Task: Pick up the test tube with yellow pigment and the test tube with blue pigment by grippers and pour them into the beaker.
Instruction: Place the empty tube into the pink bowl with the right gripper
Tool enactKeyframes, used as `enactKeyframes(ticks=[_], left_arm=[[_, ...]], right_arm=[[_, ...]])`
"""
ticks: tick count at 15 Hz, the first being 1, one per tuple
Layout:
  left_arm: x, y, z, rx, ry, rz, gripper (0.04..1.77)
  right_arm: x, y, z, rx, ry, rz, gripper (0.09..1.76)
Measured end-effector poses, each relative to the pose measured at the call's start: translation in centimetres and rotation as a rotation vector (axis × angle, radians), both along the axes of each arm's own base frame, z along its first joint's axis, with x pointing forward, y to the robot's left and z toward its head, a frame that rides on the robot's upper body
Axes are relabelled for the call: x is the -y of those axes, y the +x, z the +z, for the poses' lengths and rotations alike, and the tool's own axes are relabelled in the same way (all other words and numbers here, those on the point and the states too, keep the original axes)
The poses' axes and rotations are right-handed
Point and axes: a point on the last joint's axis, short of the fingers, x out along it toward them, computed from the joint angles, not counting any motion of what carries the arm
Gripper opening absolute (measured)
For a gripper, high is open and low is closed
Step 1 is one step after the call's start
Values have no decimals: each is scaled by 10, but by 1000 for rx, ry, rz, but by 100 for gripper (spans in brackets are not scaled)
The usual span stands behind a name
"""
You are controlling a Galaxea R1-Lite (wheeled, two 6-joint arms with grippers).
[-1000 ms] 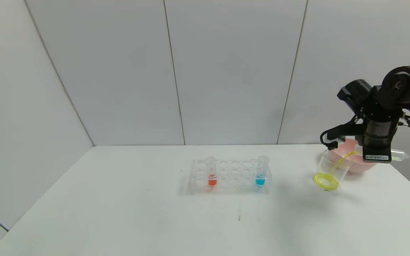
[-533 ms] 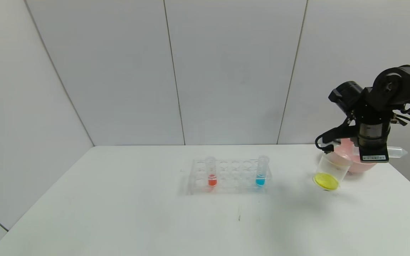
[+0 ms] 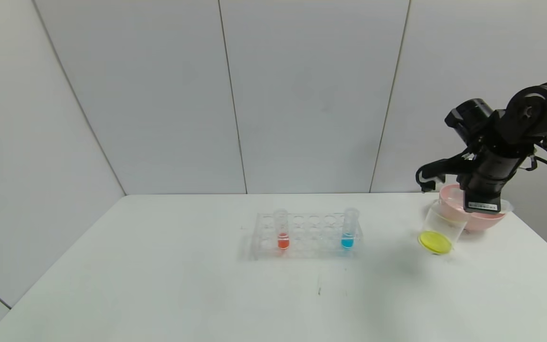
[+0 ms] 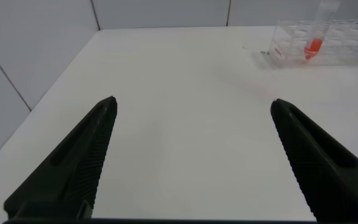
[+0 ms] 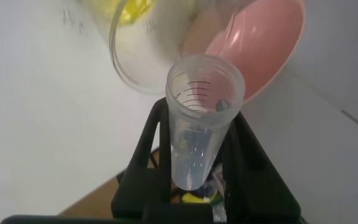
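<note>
The left gripper [image 4: 191, 155] hangs wide open over bare table [image 3: 159, 285], holding nothing. At table centre a rack [image 3: 304, 236] holds an orange tube [image 3: 282, 230] and, at its three o'clock, the blue tube [image 3: 349, 228]. Further toward three o'clock, the beaker [image 3: 439, 230] holds yellow liquid, touching a pink bowl [image 3: 485, 219]. Above them, the right gripper [image 5: 197, 168] is clamped on the emptied yellow tube [image 5: 201, 118].

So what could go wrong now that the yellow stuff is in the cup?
The right gripper holds the emptied test tube close above the beaker and pink bowl, so swinging away might bump the light beaker and spill the yellow liquid. Leftover drops might also drip onto the table. The blue tube waits in the rack.
</note>
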Motion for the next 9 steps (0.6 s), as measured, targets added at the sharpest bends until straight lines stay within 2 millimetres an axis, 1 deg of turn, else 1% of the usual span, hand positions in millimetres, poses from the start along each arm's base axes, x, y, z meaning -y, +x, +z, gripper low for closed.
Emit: enactKeyframes(ticks=[2,4,6,8,9], left_arm=[[0,0,0,0,0,0,176],[0,0,0,0,0,0,176],[0,0,0,0,0,0,176],[0,0,0,0,0,0,176],[0,0,0,0,0,0,176]], right_arm=[[10,8,10,122,192,21,52],[21,14,22,251,363,-28,52],[25,17,32,341,571,-78,52],[28,17,44,408,719,-109,52],[28,15,49,423,809,-151,52]])
